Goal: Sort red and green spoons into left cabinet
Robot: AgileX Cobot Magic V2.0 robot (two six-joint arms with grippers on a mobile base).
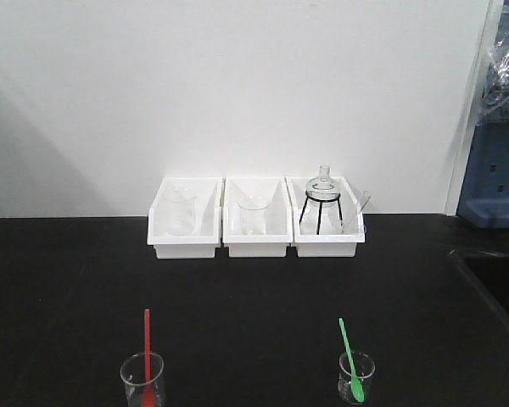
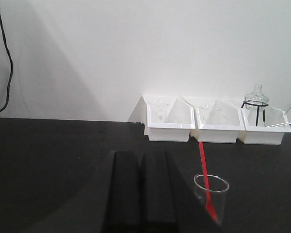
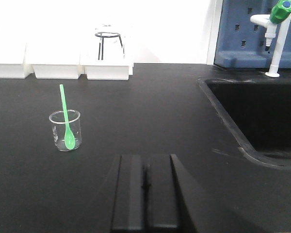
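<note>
Red spoon [image 1: 147,339] stands bowl-down in L beaker [image 1: 142,383]; green spoon [image 1: 347,343] likewise in R beaker [image 1: 356,375]. Both on black worktop [image 1: 254,297], well fwd of three white bins [image 1: 256,242]. L tool [image 2: 141,194] & R tool [image 3: 146,194]: fingers pressed together, gripping nothing.

Bright even light; soft shadow on wall [image 2: 39,73] at left; bins [image 3: 56,71] blown out, rt wrist view.
</note>
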